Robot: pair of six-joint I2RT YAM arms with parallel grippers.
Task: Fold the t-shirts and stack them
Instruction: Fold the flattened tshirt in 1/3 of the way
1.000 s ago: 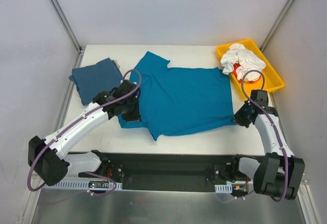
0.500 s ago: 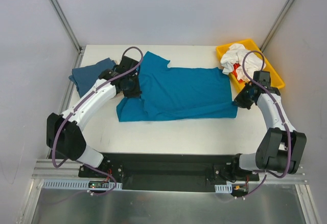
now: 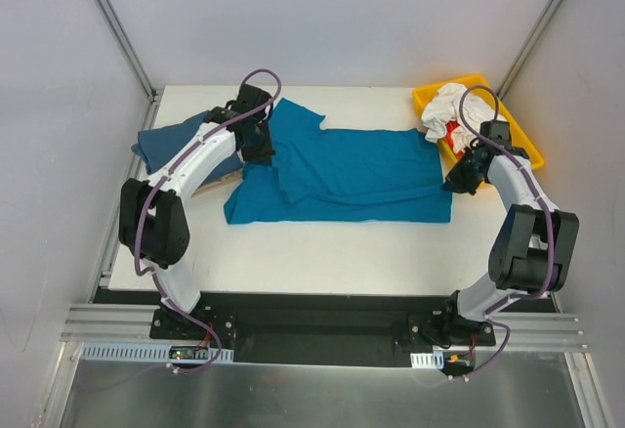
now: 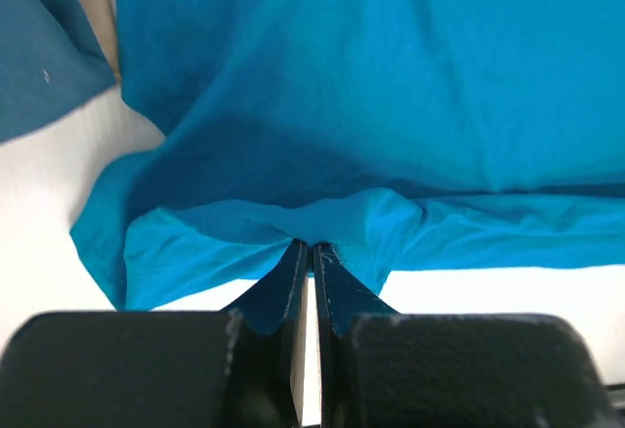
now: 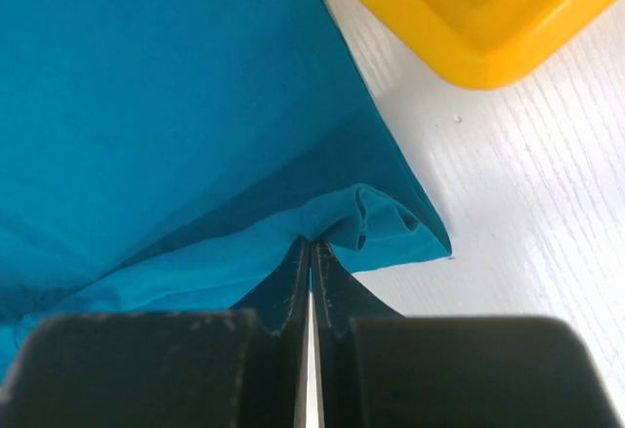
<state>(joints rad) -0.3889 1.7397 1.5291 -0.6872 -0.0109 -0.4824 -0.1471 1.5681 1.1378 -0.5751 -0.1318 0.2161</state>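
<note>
Fabric of teal-blue t-shirt (image 3: pixel 371 169), spread across the middle of the surface (image 3: pixel 322 252) nearer its far edge, pinched at each end by fully closed left tool (image 4: pixel 310 248) and right tool (image 5: pixel 310 243), likely for one even, straight fold.

The white table (image 3: pixel 322 252) carried a teal-blue t-shirt (image 3: pixel 361 169) across its middle, lying partly folded over itself. At the far left lay a slate-blue t-shirt (image 3: pixel 171 145), and a beige t-shirt (image 4: pixel 98 8) (only a sliver of it showed) lay between the two. A yellow tray (image 5: pixel 459 27) sat at the far right corner, just beside the teal-blue cloth.
</note>
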